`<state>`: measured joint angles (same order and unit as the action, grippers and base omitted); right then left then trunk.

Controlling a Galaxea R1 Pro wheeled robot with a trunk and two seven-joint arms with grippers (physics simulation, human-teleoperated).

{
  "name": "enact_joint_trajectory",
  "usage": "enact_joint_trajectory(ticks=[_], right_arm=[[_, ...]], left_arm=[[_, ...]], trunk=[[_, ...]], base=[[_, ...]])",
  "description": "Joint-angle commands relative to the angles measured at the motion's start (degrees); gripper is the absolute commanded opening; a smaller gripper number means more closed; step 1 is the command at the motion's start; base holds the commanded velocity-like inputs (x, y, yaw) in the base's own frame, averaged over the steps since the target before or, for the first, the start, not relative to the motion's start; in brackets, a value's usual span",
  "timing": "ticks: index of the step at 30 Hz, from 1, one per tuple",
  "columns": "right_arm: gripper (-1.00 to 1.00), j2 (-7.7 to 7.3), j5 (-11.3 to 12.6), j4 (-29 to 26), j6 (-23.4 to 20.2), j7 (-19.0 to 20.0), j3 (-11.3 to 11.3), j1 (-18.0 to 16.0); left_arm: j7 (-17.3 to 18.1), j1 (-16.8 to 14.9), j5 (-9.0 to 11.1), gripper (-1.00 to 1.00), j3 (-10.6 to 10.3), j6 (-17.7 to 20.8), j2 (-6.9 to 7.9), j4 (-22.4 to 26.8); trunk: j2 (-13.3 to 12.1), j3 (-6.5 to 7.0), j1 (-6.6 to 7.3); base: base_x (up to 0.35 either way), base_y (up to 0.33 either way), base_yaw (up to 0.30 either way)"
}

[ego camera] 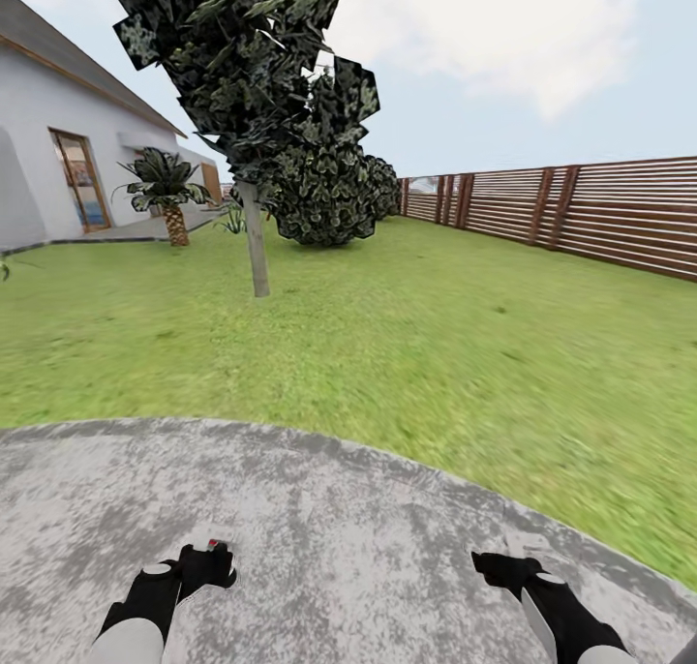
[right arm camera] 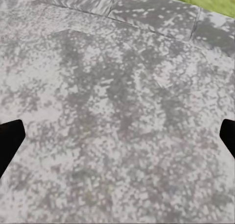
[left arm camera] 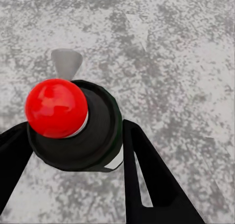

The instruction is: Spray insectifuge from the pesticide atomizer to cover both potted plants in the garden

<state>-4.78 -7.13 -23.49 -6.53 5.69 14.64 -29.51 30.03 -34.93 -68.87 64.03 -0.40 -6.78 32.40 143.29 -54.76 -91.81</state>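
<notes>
Atomizer (left arm camera: 81, 131) sat pinched in my left claw (left arm camera: 73, 150), seen from above in the left wrist view: dark round body, red ball on top, pale nozzle (left arm camera: 66, 62) pointing out over the patio (left arm camera: 171, 52). One black finger (left arm camera: 147, 175) pressed against its side; the other met it at the opposite edge. In the head view the left claw (ego camera: 205, 559) hung low over the grey paving, a small red spot showing at its tip. My right claw (ego camera: 505, 569) hung well apart from it over the same patio, spread wide, nothing between its fingers (right arm camera: 10, 140). Beyond the paving lay lawn (ego camera: 407, 335), a thin-trunked tree (ego camera: 254, 112), a dark bush (ego camera: 334, 195), a palm (ego camera: 166, 190) beside the house (ego camera: 58, 151), and a slatted fence (ego camera: 581, 209).
</notes>
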Motion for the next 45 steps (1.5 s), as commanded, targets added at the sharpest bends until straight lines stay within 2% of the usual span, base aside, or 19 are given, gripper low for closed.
enact_joint_trajectory(ticks=[1, 35, 45], right_arm=[[1.00, 0.07, -0.60, -0.15, -0.33, 0.46, 0.48, -0.01], [1.00, 0.04, -0.60, -0.15, -0.33, 0.47, 0.48, 0.00], [1.00, 0.08, -0.60, -0.15, -0.33, 0.46, 0.48, 0.03]], left_arm=[[0.38, -0.11, -0.30, -1.00, 0.48, -0.04, -0.08, 0.12], [0.38, -0.08, -0.30, -1.00, 0.48, -0.04, -0.09, 0.12], [0.38, -0.07, -0.30, -1.00, 0.48, -0.04, -0.16, 0.12]], trunk=[[0.03, -0.06, -0.02], [0.03, -0.06, -0.02], [0.03, -0.06, -0.02]], base=[[0.334, 0.071, 0.252], [0.329, 0.017, 0.252], [0.081, 0.000, 0.252]])
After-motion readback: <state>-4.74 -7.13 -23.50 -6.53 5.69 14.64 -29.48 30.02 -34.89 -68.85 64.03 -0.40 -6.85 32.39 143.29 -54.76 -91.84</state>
